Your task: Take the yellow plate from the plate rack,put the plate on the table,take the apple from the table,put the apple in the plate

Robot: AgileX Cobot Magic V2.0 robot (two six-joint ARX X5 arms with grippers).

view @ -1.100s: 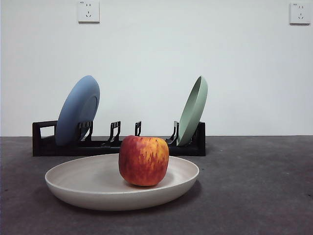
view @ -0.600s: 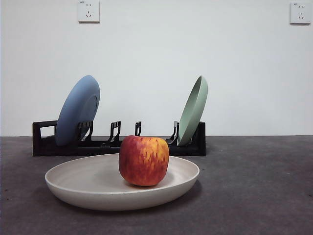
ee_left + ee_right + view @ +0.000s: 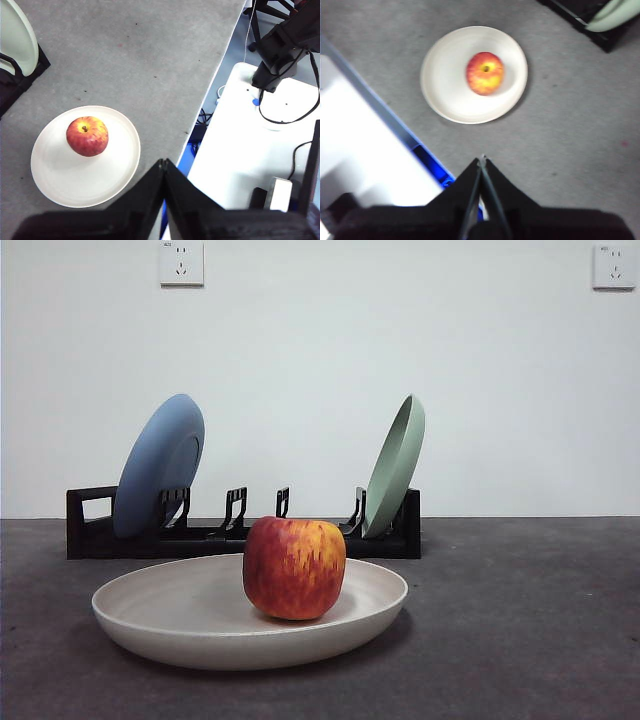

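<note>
The cream yellow plate (image 3: 200,625) lies flat on the dark grey table (image 3: 520,620) in front of the black plate rack (image 3: 90,530). The red apple (image 3: 294,567) stands in the plate, right of its middle. Both also show in the left wrist view, plate (image 3: 65,175) and apple (image 3: 87,136), and in the right wrist view, plate (image 3: 445,85) and apple (image 3: 485,73). My left gripper (image 3: 164,162) is shut and empty, high above the table's edge. My right gripper (image 3: 481,159) is shut and empty, high above the table beside the plate.
A blue plate (image 3: 160,465) leans in the rack's left end and a pale green plate (image 3: 395,465) in its right end. The table's edge (image 3: 210,95) runs close to the cream plate. A white stand (image 3: 245,150) is beyond it.
</note>
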